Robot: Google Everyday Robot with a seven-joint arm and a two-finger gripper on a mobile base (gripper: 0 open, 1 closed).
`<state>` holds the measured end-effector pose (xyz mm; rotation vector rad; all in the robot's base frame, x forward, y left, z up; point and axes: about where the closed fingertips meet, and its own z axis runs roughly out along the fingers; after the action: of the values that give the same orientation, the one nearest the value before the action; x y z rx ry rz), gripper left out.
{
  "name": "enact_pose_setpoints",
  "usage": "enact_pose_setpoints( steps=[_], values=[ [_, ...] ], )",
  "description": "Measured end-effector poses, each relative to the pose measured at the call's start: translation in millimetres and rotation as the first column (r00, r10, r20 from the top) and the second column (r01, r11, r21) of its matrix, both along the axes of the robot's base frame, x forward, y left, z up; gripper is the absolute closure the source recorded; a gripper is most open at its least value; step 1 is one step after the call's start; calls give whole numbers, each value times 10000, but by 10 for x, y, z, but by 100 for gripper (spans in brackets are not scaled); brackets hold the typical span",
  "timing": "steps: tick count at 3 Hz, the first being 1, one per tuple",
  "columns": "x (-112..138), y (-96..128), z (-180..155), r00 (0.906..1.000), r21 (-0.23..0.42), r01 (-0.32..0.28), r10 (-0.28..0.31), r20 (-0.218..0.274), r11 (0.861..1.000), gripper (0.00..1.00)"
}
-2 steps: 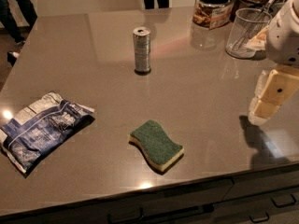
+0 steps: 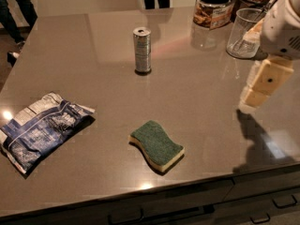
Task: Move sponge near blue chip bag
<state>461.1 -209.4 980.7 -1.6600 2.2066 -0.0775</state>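
The sponge (image 2: 157,145), dark green on top with a pale yellow foam layer, lies flat on the grey counter near its front edge. The blue chip bag (image 2: 40,129), flattened and crinkled with white print, lies at the front left, well apart from the sponge. My gripper (image 2: 260,86) hangs above the counter at the right, well to the right of the sponge and higher than it, holding nothing that shows.
A silver can (image 2: 142,50) stands upright in the middle of the counter. A clear glass cup (image 2: 242,33) and a lidded jar (image 2: 213,7) stand at the back right. The counter's front edge (image 2: 154,191) has drawers below. People's legs show at the back.
The gripper has shifted slightly; the sponge, the bag and the can have not moved.
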Motion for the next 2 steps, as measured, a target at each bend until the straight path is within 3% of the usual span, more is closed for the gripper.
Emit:
enact_pose_setpoints(
  steps=[2],
  values=[
    [633, 246, -11, 9974, 1250, 485, -546, 460, 9910, 0]
  ],
)
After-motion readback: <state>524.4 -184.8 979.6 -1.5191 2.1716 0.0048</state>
